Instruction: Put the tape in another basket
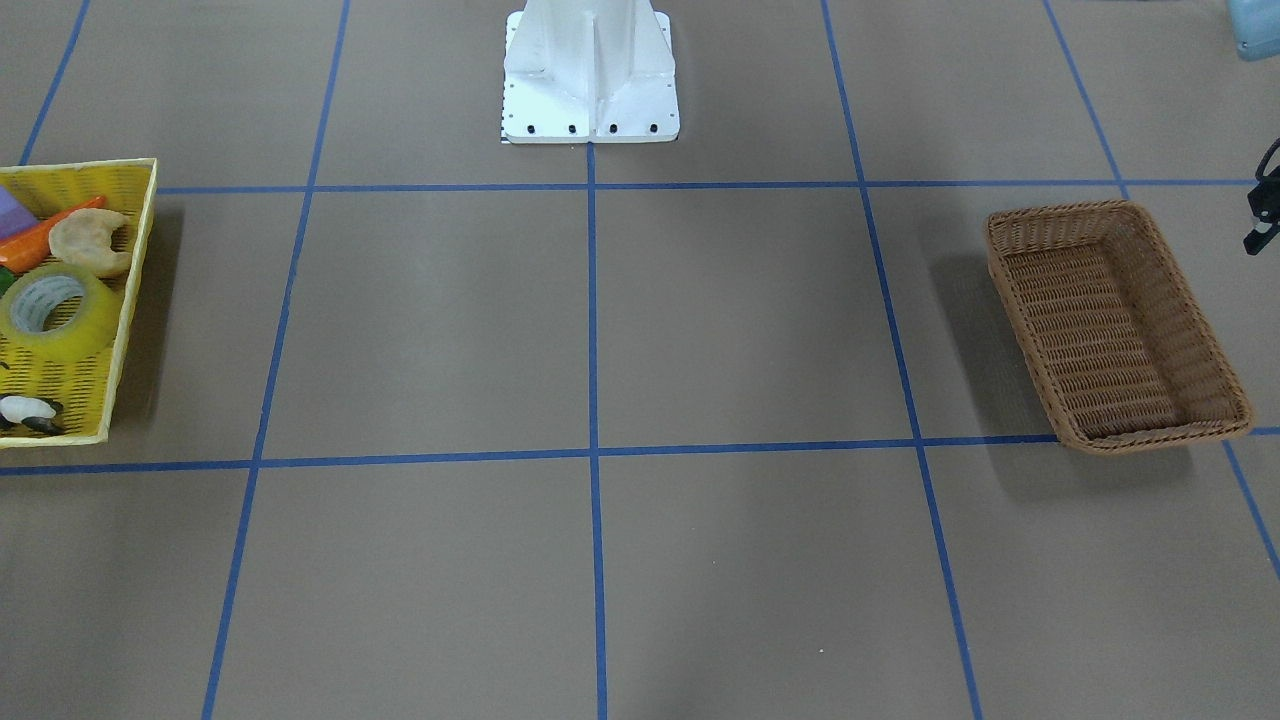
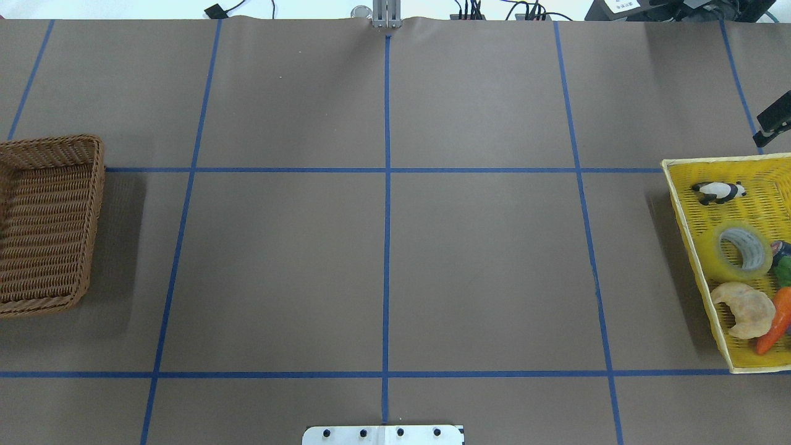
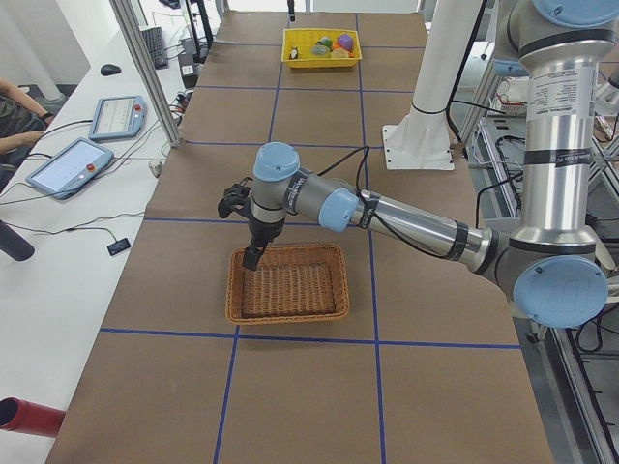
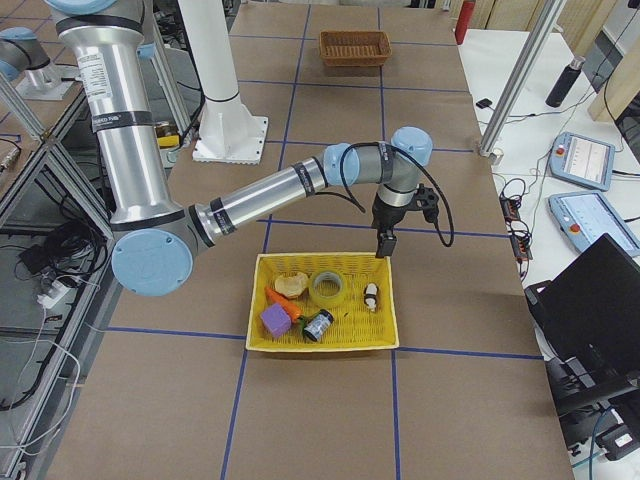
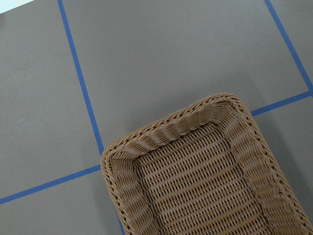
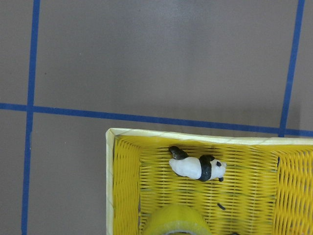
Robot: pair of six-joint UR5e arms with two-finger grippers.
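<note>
No part of the task had been done yet: the tape (image 1: 55, 312) was seen lying flat in the yellow basket (image 2: 723, 168), between a toy panda (image 2: 717, 192) and a croissant (image 2: 744, 308), and the brown basket (image 1: 1100, 330) was found holding nothing. The right gripper (image 4: 384, 243) was held over the yellow basket's edge, the left gripper (image 3: 251, 256) over the brown one (how far either was opened could not be told), with nothing seen in them. Grasping, carrying and placing were all left.

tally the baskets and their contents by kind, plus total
Baskets: 2 (wicker basket, yellow basket)
Tape: 1
Croissant: 1
Carrot: 1
Panda figure: 1
Purple block: 1
Dark can: 1
Total: 8
</note>
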